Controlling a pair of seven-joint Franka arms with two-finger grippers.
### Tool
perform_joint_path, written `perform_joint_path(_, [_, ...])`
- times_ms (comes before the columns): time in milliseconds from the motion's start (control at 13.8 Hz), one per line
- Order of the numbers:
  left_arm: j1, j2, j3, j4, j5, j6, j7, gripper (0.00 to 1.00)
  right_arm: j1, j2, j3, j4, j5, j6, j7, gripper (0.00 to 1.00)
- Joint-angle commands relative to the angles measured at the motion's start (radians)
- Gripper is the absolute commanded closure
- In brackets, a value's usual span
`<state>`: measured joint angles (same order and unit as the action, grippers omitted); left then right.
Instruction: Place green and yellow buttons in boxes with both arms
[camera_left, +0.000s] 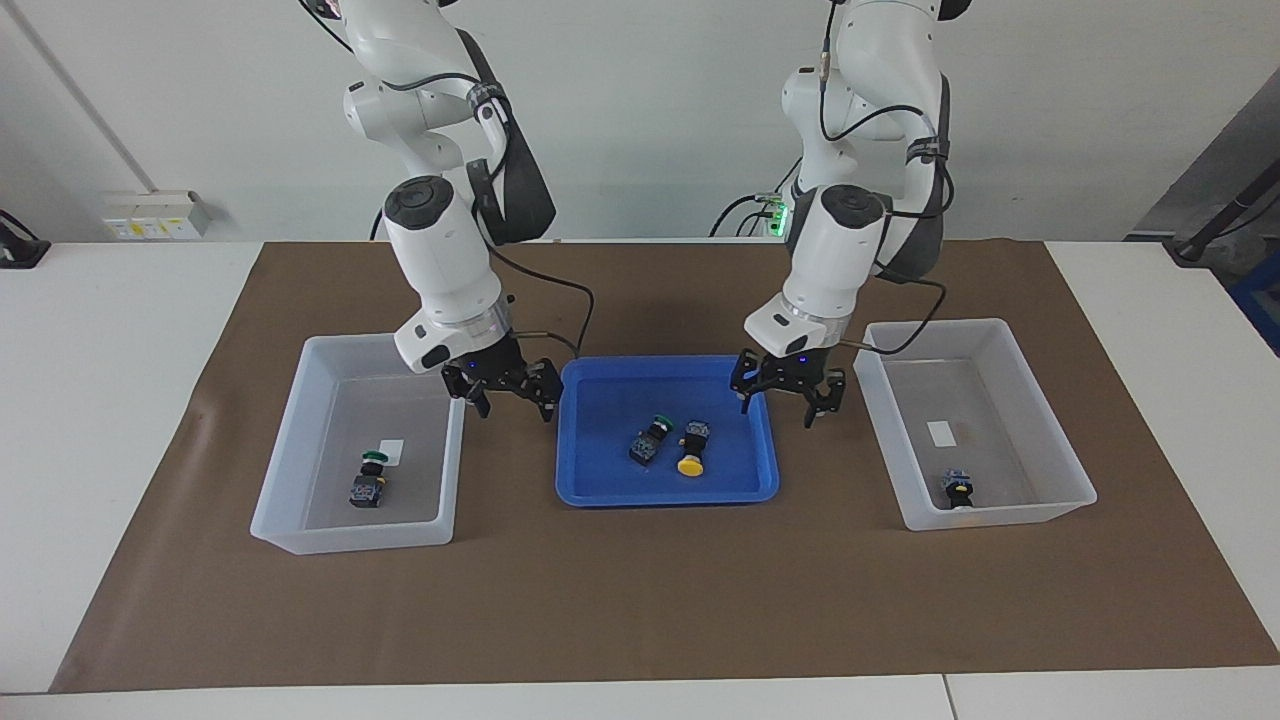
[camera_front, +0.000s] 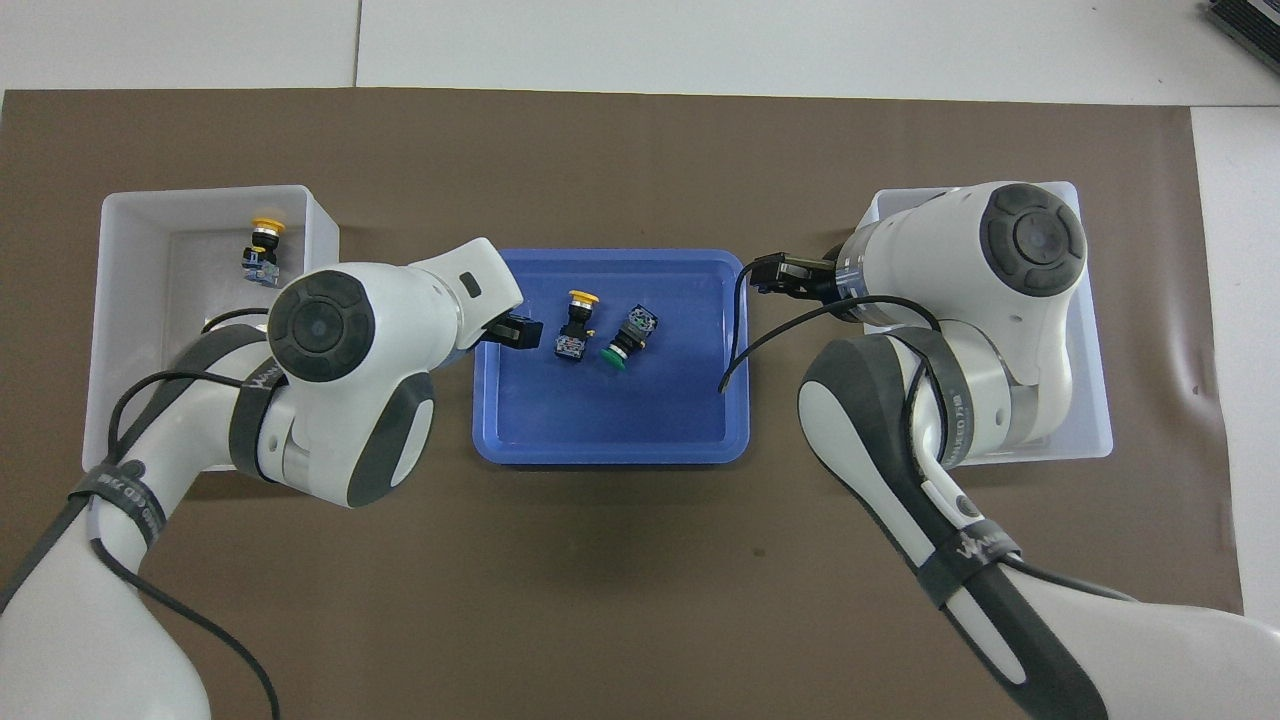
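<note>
A green button (camera_left: 650, 438) and a yellow button (camera_left: 690, 452) lie in the blue tray (camera_left: 600, 400); both also show in the overhead view, green (camera_front: 625, 342) and yellow (camera_front: 577, 322). Another green button (camera_left: 368, 480) lies in the box (camera_left: 350, 537) at the right arm's end. Another yellow button (camera_left: 957, 489) lies in the box (camera_left: 1000, 515) at the left arm's end, seen from above too (camera_front: 262, 245). My right gripper (camera_left: 512, 396) is open and empty over the tray's edge. My left gripper (camera_left: 785, 398) is open and empty over the tray's other edge.
The tray (camera_front: 600, 420) sits mid-table on a brown mat between the two boxes (camera_front: 130, 300) (camera_front: 1085, 400). In the overhead view my right arm covers much of its box and hides the green button there.
</note>
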<state>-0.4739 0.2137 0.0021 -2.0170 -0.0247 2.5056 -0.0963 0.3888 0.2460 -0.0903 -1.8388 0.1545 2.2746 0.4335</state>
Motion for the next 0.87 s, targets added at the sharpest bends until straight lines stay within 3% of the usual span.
perform_joint_path(0, [-0.075,0.074,0.019,-0.009,0.012,0.109,-0.034,0.0,0.007,-0.001,0.003,-0.028,0.01,0.045,0.025,0.0])
perform_joint_path(144, [-0.101,0.125,0.019,-0.006,0.012,0.168,-0.06,0.0,0.012,-0.001,0.003,-0.028,0.01,0.045,0.025,0.0])
perform_joint_path(433, [-0.108,0.171,0.019,0.03,0.012,0.179,-0.06,0.23,0.03,0.004,0.003,-0.025,0.01,0.048,0.031,0.0])
perform_joint_path(506, [-0.106,0.177,0.019,0.033,0.012,0.179,-0.062,0.36,0.041,0.016,0.003,-0.023,0.01,0.069,0.043,0.0])
perform_joint_path(650, [-0.104,0.177,0.021,0.035,0.011,0.176,-0.072,0.9,0.07,0.041,0.003,-0.022,0.01,0.132,0.089,0.0])
perform_joint_path(722, [-0.103,0.177,0.022,0.037,0.011,0.176,-0.077,1.0,0.085,0.051,0.003,-0.017,0.01,0.146,0.097,0.0])
perform_joint_path(794, [-0.095,0.171,0.024,0.037,0.011,0.171,-0.077,1.0,0.094,0.058,0.003,-0.017,0.01,0.167,0.097,0.0])
